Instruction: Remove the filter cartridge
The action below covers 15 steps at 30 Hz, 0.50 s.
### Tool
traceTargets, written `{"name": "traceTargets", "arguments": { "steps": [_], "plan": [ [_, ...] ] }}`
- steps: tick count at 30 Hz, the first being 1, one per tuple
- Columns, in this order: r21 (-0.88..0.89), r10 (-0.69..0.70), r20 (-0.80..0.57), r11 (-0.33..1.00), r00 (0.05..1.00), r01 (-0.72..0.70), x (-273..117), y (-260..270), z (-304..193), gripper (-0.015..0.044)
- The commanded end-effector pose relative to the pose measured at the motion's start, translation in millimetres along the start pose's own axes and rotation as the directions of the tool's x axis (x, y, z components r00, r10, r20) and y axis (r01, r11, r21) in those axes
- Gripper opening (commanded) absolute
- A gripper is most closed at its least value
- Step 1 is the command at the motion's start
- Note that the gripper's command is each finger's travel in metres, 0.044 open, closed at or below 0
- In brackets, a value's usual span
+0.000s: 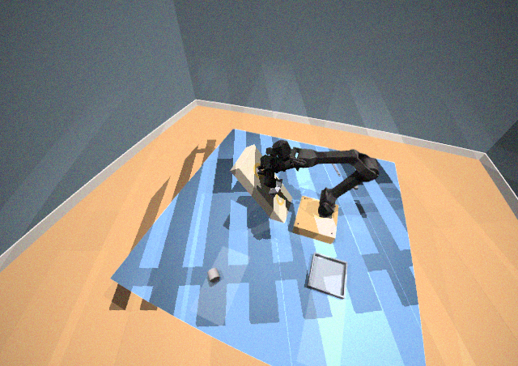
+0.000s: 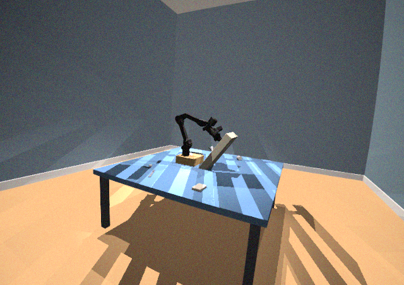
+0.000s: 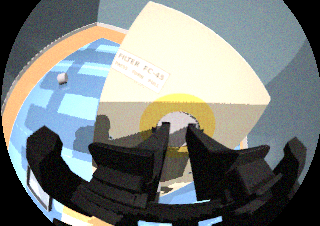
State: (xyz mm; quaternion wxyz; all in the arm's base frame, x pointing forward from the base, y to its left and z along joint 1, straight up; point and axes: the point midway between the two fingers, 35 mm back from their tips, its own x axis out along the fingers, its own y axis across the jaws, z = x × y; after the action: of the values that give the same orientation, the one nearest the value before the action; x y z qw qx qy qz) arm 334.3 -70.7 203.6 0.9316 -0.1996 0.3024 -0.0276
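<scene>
The service panel [image 1: 247, 161] [image 2: 221, 149] [image 3: 190, 61] is a cream slanted block. The round grey filter cartridge [image 3: 179, 118] sits inside a yellow ring [image 3: 148, 118] on its face, and the ring shows partly in the top view [image 1: 256, 170]. My gripper [image 1: 259, 171] [image 2: 219, 140] [image 3: 178, 125] is shut on the cartridge, with both fingertips at its face. The slots are hidden by the fingertips, and I cannot tell whether the cartridge stands out from the panel. The grey square tray [image 1: 346, 279] [image 3: 38, 191] lies beyond the base block, away from the gripper, with nothing on its floor.
A second yellow ring [image 1: 280, 201] and a pale protruding part [image 1: 276, 187] [image 2: 211, 147] are lower on the panel. A small pale cylinder [image 1: 214, 274] [image 2: 238, 157] [image 3: 62, 78] lies on the table. The arm stands on a wooden base block [image 1: 305, 215] [image 2: 189, 159]. A flat pale block [image 2: 199, 186] lies near the edge.
</scene>
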Motion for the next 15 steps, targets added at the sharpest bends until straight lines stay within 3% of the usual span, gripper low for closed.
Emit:
{"name": "traceTargets", "arguments": {
  "steps": [1, 6, 15],
  "plan": [
    [-0.163, -0.002, 0.003, 0.987, 1.0, 0.002, 4, 0, 1, 0.0],
    [-0.112, -0.002, 0.003, 0.994, 1.0, 0.002, 1, -1, 1, 0.0],
    [-0.067, 0.0, 0.0, 0.998, 1.0, 0.0, -41, -2, 3, 0.0]
  ]
}}
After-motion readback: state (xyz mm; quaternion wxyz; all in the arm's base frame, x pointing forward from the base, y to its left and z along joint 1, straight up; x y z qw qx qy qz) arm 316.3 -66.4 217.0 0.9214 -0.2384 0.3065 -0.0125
